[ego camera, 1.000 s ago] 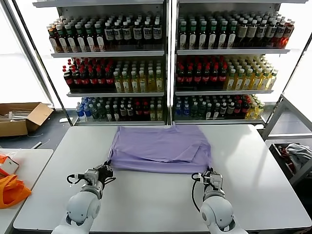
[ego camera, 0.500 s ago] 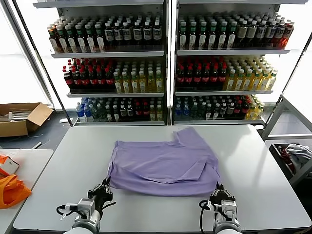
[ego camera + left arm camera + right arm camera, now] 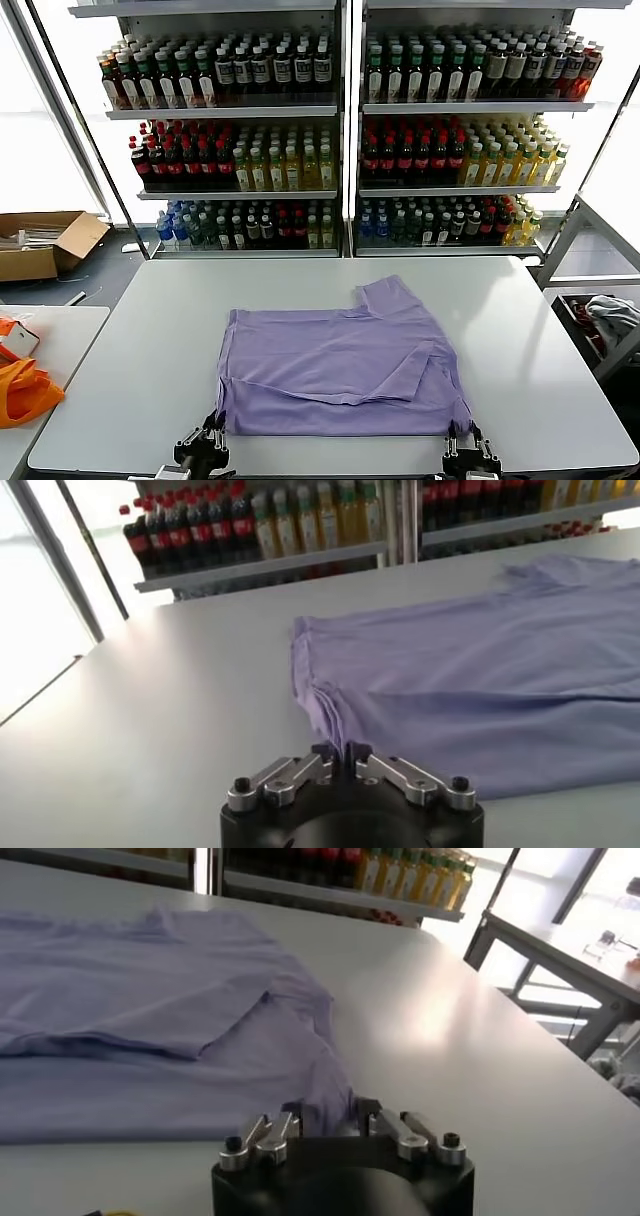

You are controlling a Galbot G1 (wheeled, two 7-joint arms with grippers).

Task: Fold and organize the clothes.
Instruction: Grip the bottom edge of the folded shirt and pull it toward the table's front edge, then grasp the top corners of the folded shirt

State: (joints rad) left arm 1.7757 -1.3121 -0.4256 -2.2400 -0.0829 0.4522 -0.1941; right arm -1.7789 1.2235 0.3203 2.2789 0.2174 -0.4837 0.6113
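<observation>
Releasing: left end effector (image 3: pixel 345 752) opening narrowly, right end effector (image 3: pixel 331 1113) opening wider, each at a near hem corner of limp T-shirt (image 3: pixel 340 360); regrasp corners.

One lavender T-shirt (image 3: pixel 335 370), two claws, one cardboard box (image 3: pixel 45 243).

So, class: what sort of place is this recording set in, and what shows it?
Probably a mock shop or lab: tall shelves of bottled drinks stand behind a plain white table holding a lavender T-shirt, with a cardboard box on the floor.
</observation>
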